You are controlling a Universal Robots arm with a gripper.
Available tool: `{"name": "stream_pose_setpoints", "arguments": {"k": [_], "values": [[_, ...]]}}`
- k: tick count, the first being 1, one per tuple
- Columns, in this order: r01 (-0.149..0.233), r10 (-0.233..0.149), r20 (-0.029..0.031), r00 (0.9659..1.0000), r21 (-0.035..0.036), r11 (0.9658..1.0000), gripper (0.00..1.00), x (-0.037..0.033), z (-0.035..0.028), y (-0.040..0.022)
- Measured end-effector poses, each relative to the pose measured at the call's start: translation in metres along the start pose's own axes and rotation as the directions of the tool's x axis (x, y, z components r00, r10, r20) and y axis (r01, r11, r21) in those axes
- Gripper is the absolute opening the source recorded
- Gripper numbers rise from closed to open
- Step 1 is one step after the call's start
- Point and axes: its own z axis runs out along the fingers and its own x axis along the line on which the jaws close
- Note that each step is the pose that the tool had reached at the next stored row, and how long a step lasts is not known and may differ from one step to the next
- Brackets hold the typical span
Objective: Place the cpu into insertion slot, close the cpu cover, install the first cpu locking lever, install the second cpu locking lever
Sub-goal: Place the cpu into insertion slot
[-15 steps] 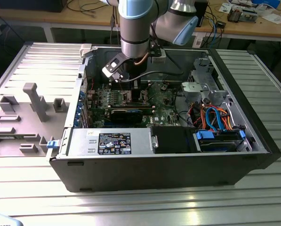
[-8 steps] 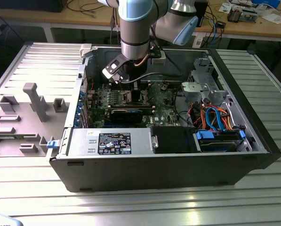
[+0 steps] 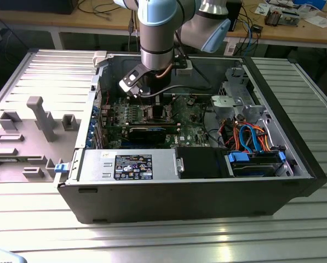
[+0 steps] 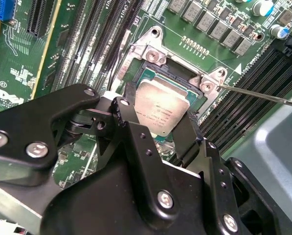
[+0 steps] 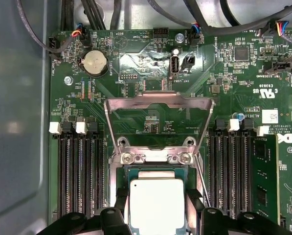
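Placing the chip [image 4: 160, 105] looks like the step in hand. On the counter [image 3: 53, 71] sits the open computer case [image 3: 152, 200]; inside, the tool [image 4: 161, 116] grips the chip narrowly, over the socket [image 4: 148, 53], cover [image 5: 158, 100] swung back. The chip lies face up, square, no long axis, edges parallel to the socket's rim. Seating needs a level, gentle descent.

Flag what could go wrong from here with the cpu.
1. The pincer grips the cpu at the insertion slot; a tilted release might seat it crooked.
2. The cpu cover stands open by the slot; the pincer could knock it.
3. The thin locking lever juts beside the slot and might snag.
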Motion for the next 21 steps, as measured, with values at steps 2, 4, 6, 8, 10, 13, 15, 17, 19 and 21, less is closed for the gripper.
{"name": "stream_pose_setpoints", "arguments": {"k": [2, 4, 6, 8, 10, 13, 15, 17, 19, 21], "values": [[-0.006, 0.006, 0.0, 1.0, -0.0003, 1.0, 0.54, 0.0001, 0.0007, -0.0001], [-0.012, 0.012, 0.0004, 0.9999, -0.0003, 0.9999, 0.54, 0.0, 0.0011, -0.0001], [-0.014, 0.014, 0.0002, 0.9999, -0.0005, 0.9999, 0.54, 0.0, 0.0013, -0.0001], [-0.014, 0.014, 0.0001, 0.9999, -0.0005, 0.9999, 0.54, 0.0, 0.0013, -0.0001], [-0.014, 0.014, 0.0, 0.9999, -0.0006, 0.9999, 0.54, 0.0, 0.0013, -0.0001], [-0.015, 0.015, -0.0002, 0.9999, -0.0009, 0.9999, 0.54, 0.0001, 0.0009, -0.0001], [-0.018, 0.018, 0.0, 0.9998, -0.0009, 0.9998, 0.54, 0.0001, 0.0006, 0.0], [-0.021, 0.021, 0.0002, 0.9998, -0.001, 0.9998, 0.54, 0.0001, 0.0001, 0.0], [-0.023, 0.023, 0.0001, 0.9997, -0.0011, 0.9997, 0.54, 0.0001, 0.0, 0.0], [-0.024, 0.024, -0.0014, 0.9997, -0.0008, 0.9997, 0.54, 0.0001, -0.0001, -0.0001]]}}
